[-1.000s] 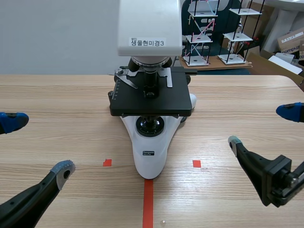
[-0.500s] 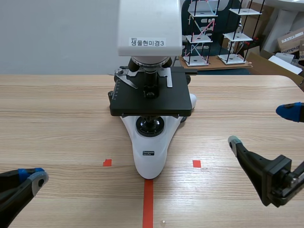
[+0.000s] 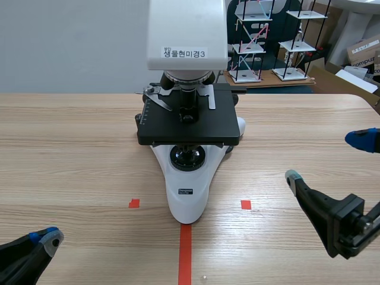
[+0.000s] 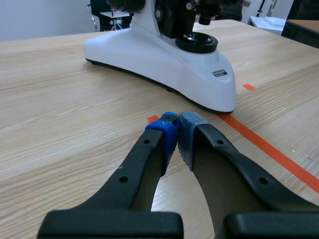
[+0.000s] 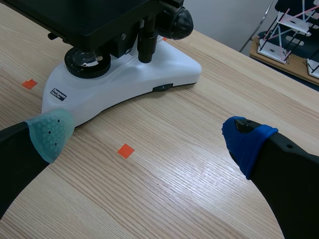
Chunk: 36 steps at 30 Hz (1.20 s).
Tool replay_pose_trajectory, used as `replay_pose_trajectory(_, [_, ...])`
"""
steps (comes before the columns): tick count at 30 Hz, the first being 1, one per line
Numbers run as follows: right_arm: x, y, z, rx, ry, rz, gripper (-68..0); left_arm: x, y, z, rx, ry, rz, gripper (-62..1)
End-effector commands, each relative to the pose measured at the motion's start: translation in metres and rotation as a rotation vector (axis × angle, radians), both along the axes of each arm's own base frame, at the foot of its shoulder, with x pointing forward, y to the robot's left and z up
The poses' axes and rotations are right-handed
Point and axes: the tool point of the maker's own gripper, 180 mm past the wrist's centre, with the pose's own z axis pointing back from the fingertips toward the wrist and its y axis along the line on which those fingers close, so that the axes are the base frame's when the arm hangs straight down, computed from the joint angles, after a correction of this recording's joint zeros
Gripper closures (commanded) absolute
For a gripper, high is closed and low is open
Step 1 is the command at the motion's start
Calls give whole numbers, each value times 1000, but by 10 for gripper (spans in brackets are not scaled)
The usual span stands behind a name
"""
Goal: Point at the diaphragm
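A white microscope (image 3: 187,190) stands mid-table, with its black stage (image 3: 189,127) above the round lamp lens (image 3: 187,157). The diaphragm sits under the stage, in shadow, and only dark parts (image 4: 179,15) show there. My left gripper (image 3: 47,237) is shut on nothing, low at the near left, well short of the microscope. In the left wrist view its pads (image 4: 169,130) meet ahead of the white base (image 4: 164,64). My right gripper (image 3: 328,158) stands open at the right, to the side of the base (image 5: 129,79), and holds nothing.
Orange-red tape marks (image 3: 185,252) lie in front of the microscope. A label (image 3: 185,53) is stuck on the microscope's head. Shelving models (image 3: 249,41) and cardboard boxes (image 3: 363,50) stand beyond the far table edge.
My left gripper has gone from wide open to shut and has dropped back toward the near left corner. The right arm and the microscope have not moved.
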Motion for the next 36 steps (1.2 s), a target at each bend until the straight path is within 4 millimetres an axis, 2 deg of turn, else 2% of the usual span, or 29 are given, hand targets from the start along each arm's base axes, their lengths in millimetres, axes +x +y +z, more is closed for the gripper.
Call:
replay_pose_trajectory(1, [3,1,9,5,-30,11,-679,6,-7,8,-35,-47,-7,-37])
replay_pose_trajectory(10, [3,1,9,5,-30,11,-679,23,-30,-16,-99,-49,-39,-37])
replay_pose_trajectory(21, [3,1,9,5,-30,11,-679,59,-61,-15,-168,-91,-55,-37])
replay_pose_trajectory(28, [3,1,9,5,-30,11,-679,78,-63,-10,-167,-123,-43,-37])
replay_pose_trajectory(36, [3,1,9,5,-30,11,-679,79,-57,0,-202,-175,-28,-37])
